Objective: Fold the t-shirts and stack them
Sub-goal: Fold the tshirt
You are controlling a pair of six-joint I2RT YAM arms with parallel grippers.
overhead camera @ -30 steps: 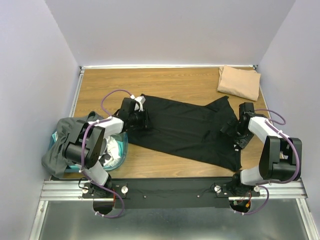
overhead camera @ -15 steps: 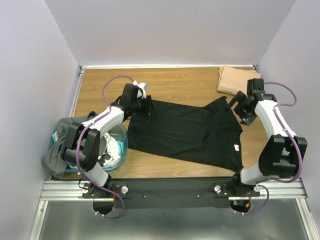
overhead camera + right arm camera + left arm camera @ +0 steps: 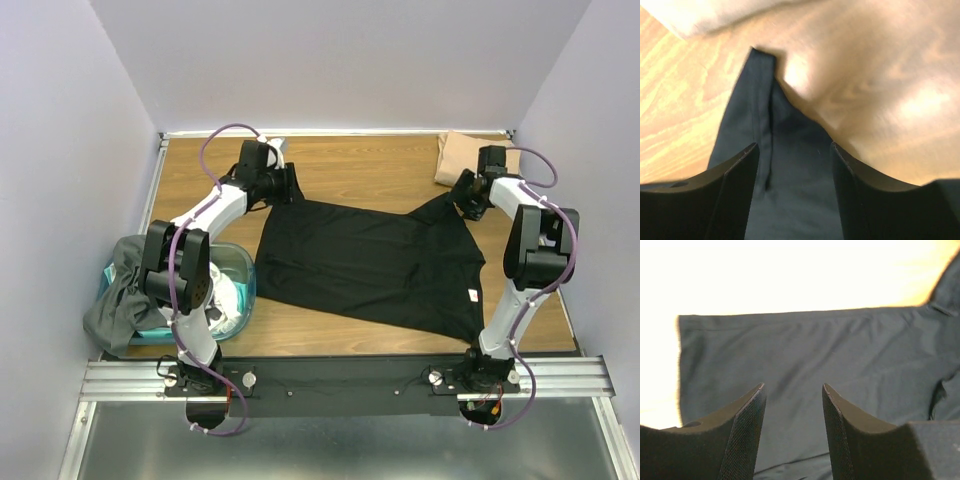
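A black t-shirt (image 3: 370,260) lies spread flat in the middle of the wooden table. My left gripper (image 3: 283,186) is at its far left corner. In the left wrist view the gripper (image 3: 793,390) is open, with black cloth (image 3: 815,350) lying under and beyond the fingers (image 3: 747,430). My right gripper (image 3: 463,196) is at the far right sleeve. In the right wrist view it (image 3: 795,147) is open over the sleeve tip (image 3: 790,165). A folded tan-beige t-shirt (image 3: 478,162) lies at the back right and shows in the right wrist view (image 3: 715,15).
A teal plastic tub (image 3: 240,268) stands at the left front. A dark grey shirt (image 3: 118,300) hangs over its left side and white cloth (image 3: 226,300) lies inside. Walls close in the table at the left, back and right. Bare wood (image 3: 360,165) lies behind the black shirt.
Both arms have moved toward the back of the table, but the black shirt's far corners have stayed where they were. The shirt lies about as wide as before.
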